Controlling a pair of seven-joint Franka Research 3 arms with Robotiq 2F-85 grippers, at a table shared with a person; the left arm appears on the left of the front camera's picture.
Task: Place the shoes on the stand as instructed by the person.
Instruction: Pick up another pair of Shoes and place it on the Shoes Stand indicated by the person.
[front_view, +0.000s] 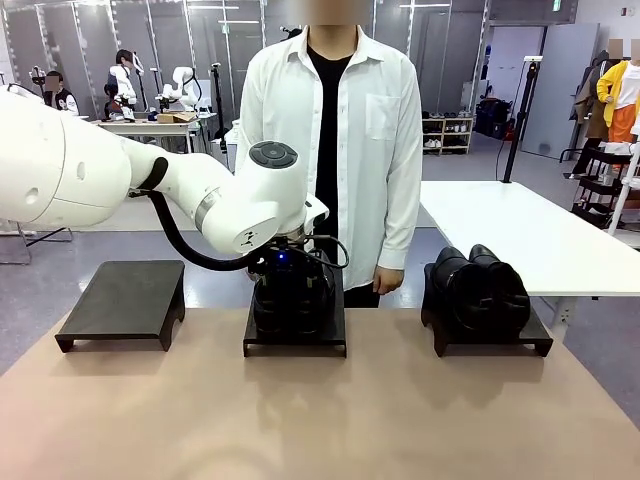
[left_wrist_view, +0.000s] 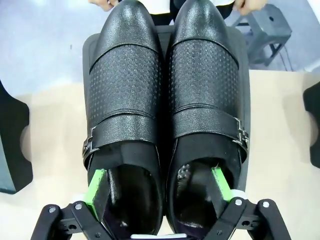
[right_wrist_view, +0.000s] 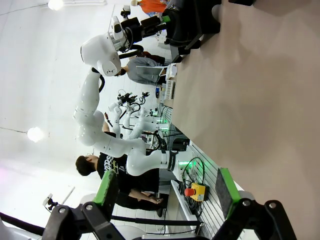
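Observation:
One pair of glossy black shoes (front_view: 292, 296) (left_wrist_view: 165, 100) stands side by side on the middle black stand (front_view: 295, 346) (left_wrist_view: 88, 55), toes toward the person (front_view: 330, 130). My left gripper (front_view: 286, 268) (left_wrist_view: 159, 187) is down over their heels and open. One green-padded finger (left_wrist_view: 97, 192) is inside the left shoe's opening, the other inside the right shoe's. A second pair of shoes (front_view: 478, 290) rests on the right stand (front_view: 495, 342). My right gripper (right_wrist_view: 167, 192) is open and holds nothing, off beside the table (right_wrist_view: 260, 100).
The left stand (front_view: 125, 300) has nothing on it. The person stands close behind the middle stand, one hand (front_view: 388, 280) hanging at the table's far edge. A white table (front_view: 520, 230) stands behind on the right.

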